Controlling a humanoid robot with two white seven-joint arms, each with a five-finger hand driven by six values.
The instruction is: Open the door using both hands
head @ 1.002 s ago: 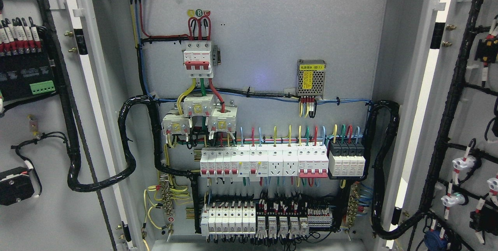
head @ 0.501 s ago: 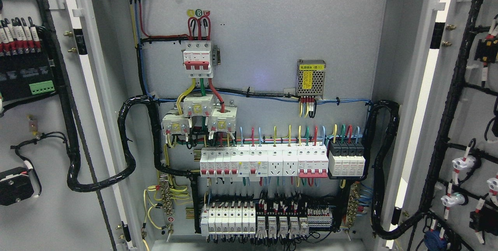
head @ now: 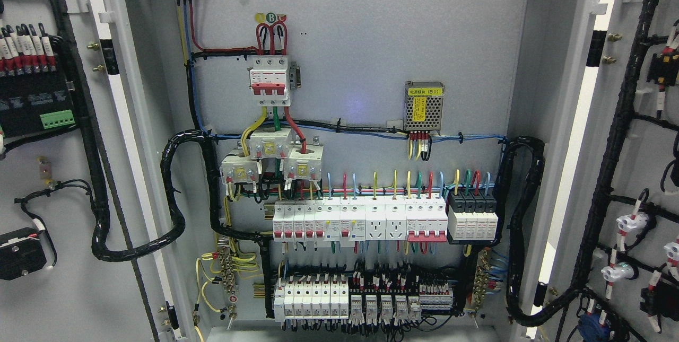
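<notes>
The electrical cabinet stands with both doors swung wide. The left door (head: 63, 289) fills the picture's left edge, its inner face toward me, with a black module and wiring fixed to it. The right door (head: 644, 146) fills the right edge, also showing its inner face, with black cable looms and white lamp holders. Between them the grey back panel (head: 371, 40) is fully exposed. Neither of my hands nor any part of an arm shows in the head view.
On the back panel sit a red-and-white main breaker (head: 270, 79), a small mesh-covered power supply (head: 424, 107), a row of white breakers (head: 360, 221) and a lower terminal row (head: 366, 299). Thick black cable bundles (head: 175, 209) loop from the panel to each door.
</notes>
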